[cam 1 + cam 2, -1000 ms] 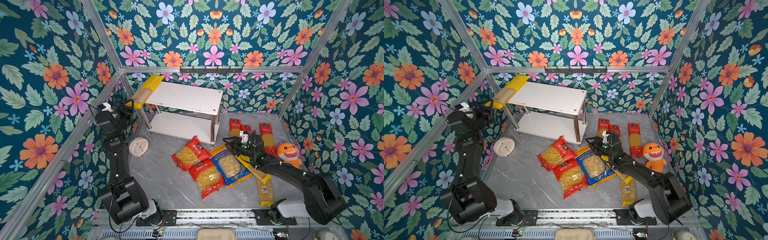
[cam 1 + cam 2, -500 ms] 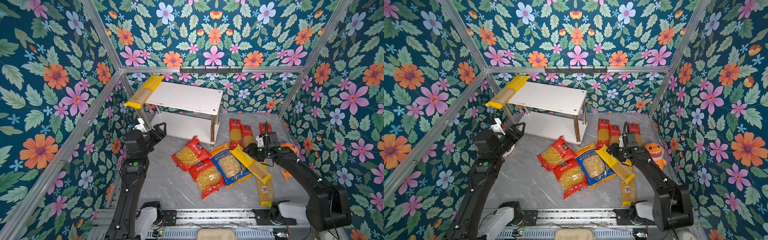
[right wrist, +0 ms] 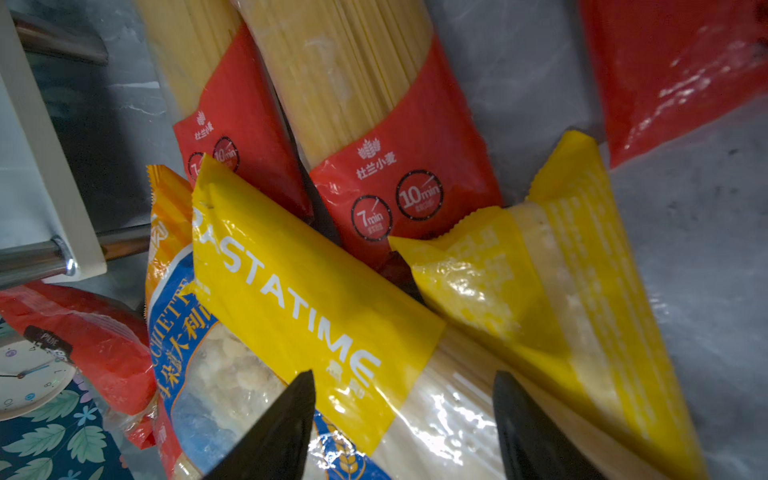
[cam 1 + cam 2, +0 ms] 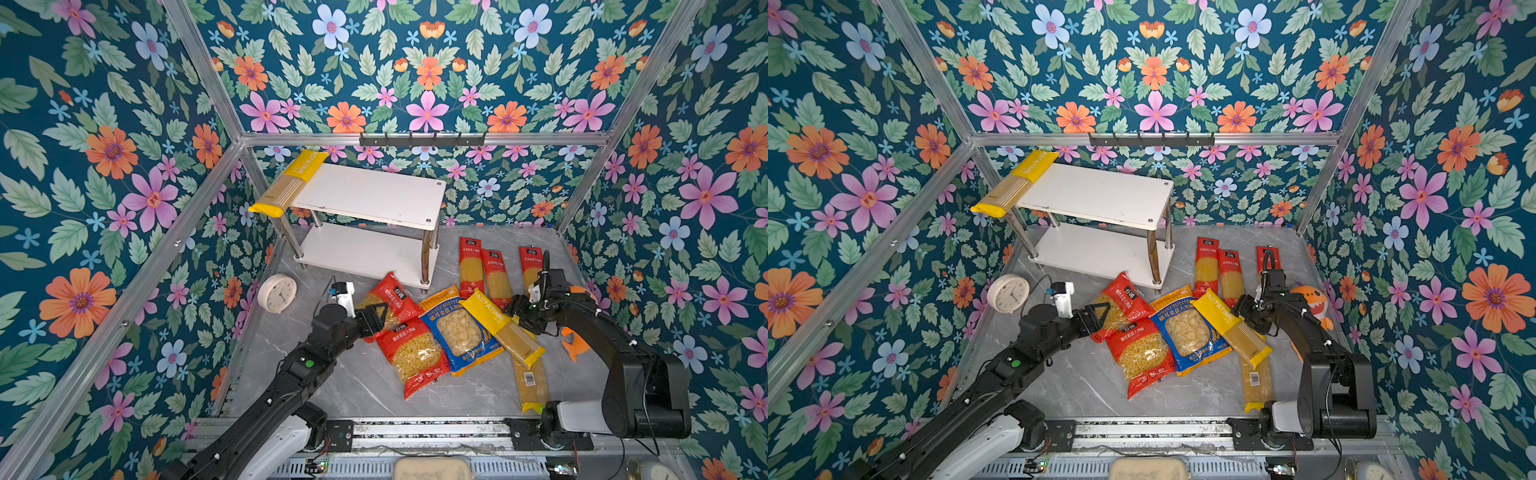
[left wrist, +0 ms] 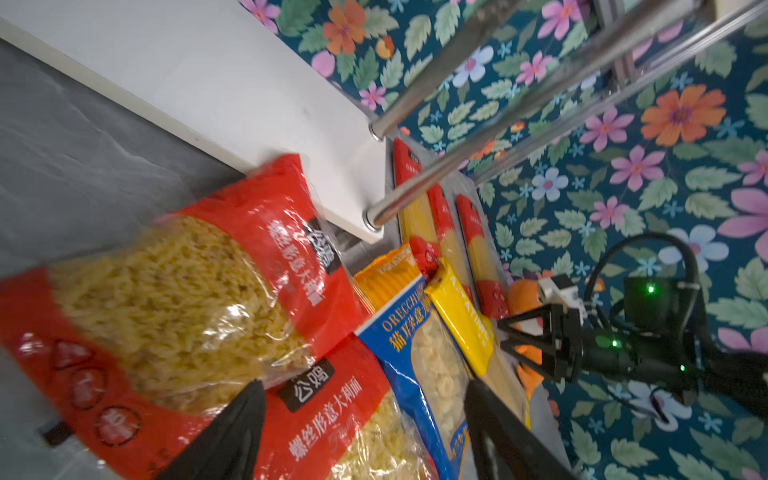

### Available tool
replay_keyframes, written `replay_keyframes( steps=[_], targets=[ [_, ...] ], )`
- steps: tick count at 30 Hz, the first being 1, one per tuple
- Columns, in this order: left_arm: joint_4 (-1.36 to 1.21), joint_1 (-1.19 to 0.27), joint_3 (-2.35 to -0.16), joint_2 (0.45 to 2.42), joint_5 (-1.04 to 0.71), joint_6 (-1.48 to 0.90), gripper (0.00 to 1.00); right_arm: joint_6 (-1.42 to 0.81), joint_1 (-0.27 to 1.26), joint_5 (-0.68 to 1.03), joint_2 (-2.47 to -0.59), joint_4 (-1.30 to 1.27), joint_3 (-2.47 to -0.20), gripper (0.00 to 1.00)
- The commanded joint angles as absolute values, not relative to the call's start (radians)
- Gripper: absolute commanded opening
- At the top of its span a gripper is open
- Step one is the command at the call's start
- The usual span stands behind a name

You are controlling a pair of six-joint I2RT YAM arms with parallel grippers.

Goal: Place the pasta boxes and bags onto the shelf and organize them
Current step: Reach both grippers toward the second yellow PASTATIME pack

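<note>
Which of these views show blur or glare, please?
Left wrist view: motion blur smears the red fusilli bag beside the shelf. Right wrist view: mostly crisp, glare on the clear plastic of the yellow PASTATIME pack. Both top views: sharp, evenly lit.

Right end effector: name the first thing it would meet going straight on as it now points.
The right end effector would likely meet the yellow spaghetti pack first, resting on the orecchiette bag; how far off is unclear.

The shelf is white, the orecchiette bag blue and orange, the walls teal floral.
</note>
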State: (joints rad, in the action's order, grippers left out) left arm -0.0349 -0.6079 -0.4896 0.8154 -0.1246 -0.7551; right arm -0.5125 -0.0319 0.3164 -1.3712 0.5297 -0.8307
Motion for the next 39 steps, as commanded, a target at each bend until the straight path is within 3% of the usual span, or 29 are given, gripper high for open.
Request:
replay_keyframes(
  steps=[1,10,22,32,39],
  targets=[
    [-0.174,-0.721,-0.511,0.911,-0.018,-0.694,0.78,-0.479,-0.041,0.278,-1.374,0.574,-0.820,0.71],
    [-0.311,-0.887,-0.613,1.240,-0.043,-0.627,0.78,-0.451,-0.020,0.492,-1.360,0.615,-0.769,0.74],
    [-0.350,-0.902,-0.693,1.410,-0.079,-0.618,0.76,-0.587,0.241,0.709,-1.301,0.568,-0.741,0.72],
    [-0.359,-0.913,-0.760,1.504,-0.180,-0.610,0.72,-0.570,0.028,0.578,-1.291,0.475,-0.716,0.59],
    [-0.351,-0.941,-0.840,1.606,-0.229,-0.593,0.70,-0.540,-0.051,0.581,-1.415,0.307,-0.711,0.62]
  ],
)
